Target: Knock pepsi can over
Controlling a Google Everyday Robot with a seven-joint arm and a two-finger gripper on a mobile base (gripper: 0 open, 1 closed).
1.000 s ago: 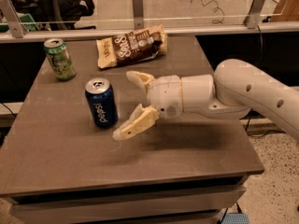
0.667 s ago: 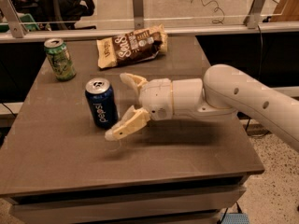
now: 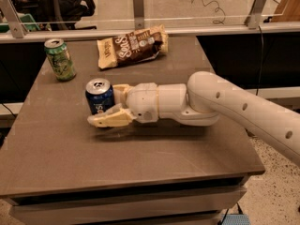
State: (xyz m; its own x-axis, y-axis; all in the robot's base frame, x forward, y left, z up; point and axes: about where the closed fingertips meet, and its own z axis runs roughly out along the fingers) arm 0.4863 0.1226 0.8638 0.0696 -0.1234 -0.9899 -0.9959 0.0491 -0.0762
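Aluminium and likely light, the dark blue cylindrical pepsi can stands upright left of centre on the brown table between the white gripper's wide-spread fingers; pushing near its rim should tip it.

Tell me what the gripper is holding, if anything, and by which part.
Nothing is gripped. The gripper is open, with one finger in front of the upright pepsi can and one behind; whether either touches it cannot be told.
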